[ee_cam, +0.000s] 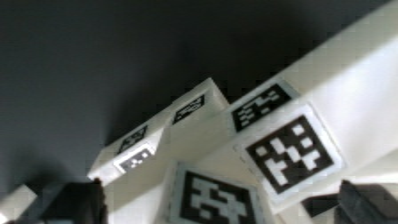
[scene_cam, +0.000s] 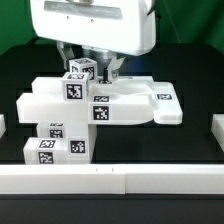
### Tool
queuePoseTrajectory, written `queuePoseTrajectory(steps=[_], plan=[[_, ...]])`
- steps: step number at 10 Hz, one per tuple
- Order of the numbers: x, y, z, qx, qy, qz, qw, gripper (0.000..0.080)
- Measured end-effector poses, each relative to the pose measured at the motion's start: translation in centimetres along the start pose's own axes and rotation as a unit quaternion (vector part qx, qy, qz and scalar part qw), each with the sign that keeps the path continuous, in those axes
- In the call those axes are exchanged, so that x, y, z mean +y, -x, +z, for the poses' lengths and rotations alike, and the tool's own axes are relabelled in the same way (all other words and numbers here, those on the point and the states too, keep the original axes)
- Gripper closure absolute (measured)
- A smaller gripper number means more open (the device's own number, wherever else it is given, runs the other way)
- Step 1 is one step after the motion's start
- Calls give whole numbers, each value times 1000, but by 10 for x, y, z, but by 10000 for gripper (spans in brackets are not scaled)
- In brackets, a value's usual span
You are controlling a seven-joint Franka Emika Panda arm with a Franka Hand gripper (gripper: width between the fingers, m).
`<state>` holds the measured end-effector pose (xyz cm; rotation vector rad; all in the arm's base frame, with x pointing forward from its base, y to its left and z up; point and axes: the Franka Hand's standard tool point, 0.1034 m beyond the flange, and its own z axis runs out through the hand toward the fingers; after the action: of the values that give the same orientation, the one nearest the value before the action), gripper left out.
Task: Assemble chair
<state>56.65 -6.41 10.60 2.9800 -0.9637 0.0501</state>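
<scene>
Hovering over matte white blocky tagged chair assembly [scene_cam: 95,110], glossy white gripper [scene_cam: 93,68], jaws wide, holding nothing; assembly long axis left-right in exterior view; white rails [scene_cam: 110,181] border dark table [scene_cam: 190,95].

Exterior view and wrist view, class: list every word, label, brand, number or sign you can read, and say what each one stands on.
Words, brands, numbers: none readable in either view.
Square black-and-white tags: printed patterns only, no letters or digits; they sit on the white chair pieces.
Small cube below the gripper: a tag pattern, no text.
Wrist view tags: large but blurred, patterns only.
</scene>
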Motion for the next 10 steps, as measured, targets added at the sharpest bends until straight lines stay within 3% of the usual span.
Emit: queuePoseTrajectory(steps=[3,5,10], plan=[[3,-1,0,0,0,-108,994,150],[3,-2,0,1,6,-210,978,150],[8,-4,0,-1,12,-405,914,150]])
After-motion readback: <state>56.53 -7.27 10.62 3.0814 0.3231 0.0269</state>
